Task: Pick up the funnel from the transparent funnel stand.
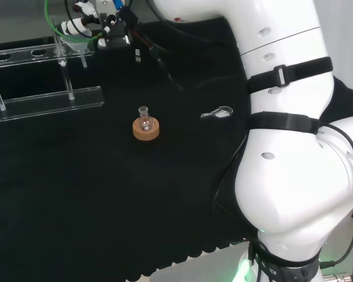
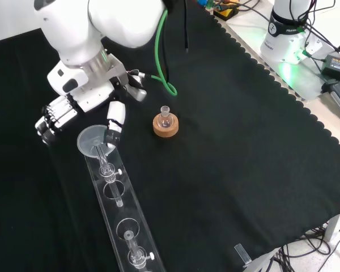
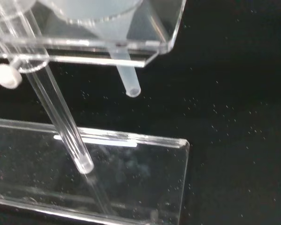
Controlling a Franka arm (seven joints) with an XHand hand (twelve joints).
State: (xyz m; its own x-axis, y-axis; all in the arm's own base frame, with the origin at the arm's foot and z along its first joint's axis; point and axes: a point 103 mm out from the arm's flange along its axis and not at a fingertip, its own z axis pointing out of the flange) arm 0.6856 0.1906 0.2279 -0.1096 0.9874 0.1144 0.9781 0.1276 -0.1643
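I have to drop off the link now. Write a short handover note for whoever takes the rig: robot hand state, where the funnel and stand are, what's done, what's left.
Robot hand: open, holding nothing, at the funnel end of the stand; one finger reaches down beside the funnel rim.
Funnel: seated in the end hole of the transparent funnel stand, stem hanging through the top plate in the wrist view.
Small flask on cork ring: to the right of the stand in the front view, untouched.
Done: approach.
Left: close on the funnel, lift it clear.

We see a black cloth (image 2: 226, 147) covering the bench, its scalloped hem running along the right edge in the front view. Beyond that edge lies a pale tabletop (image 2: 306, 73) with loose black cables (image 2: 328, 42) and a green glow.
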